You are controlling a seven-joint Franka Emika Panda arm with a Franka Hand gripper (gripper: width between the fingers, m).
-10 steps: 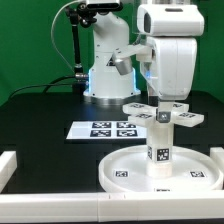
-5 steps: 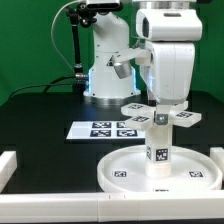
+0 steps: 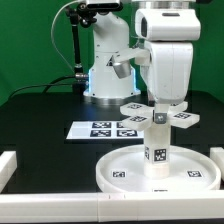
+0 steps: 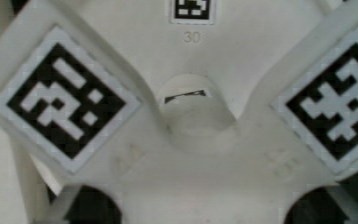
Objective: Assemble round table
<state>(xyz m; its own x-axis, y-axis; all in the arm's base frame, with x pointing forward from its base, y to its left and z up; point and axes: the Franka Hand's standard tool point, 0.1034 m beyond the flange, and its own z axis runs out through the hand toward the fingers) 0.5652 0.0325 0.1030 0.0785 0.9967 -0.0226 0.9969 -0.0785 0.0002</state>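
Exterior view shows the cross-shaped piece [image 3: 156, 112] atop the short cylinder [image 3: 158, 147], which stands upright on the round disc [image 3: 160, 172]. The gripper [image 3: 160, 105] sits at the cross; its fingers clamp it. Seating needs straight, centred alignment.

disc [image 3: 128, 172]: white, black-and-white square tags | cylinder [image 3: 158, 145] on disc: white, tagged | cross-shaped piece [image 3: 160, 113] atop cylinder: white, bold black-and-white tags [image 4: 66, 92] | marker board [image 3: 104, 129] behind disc: white, four tags | table [image 3: 40, 125]: black
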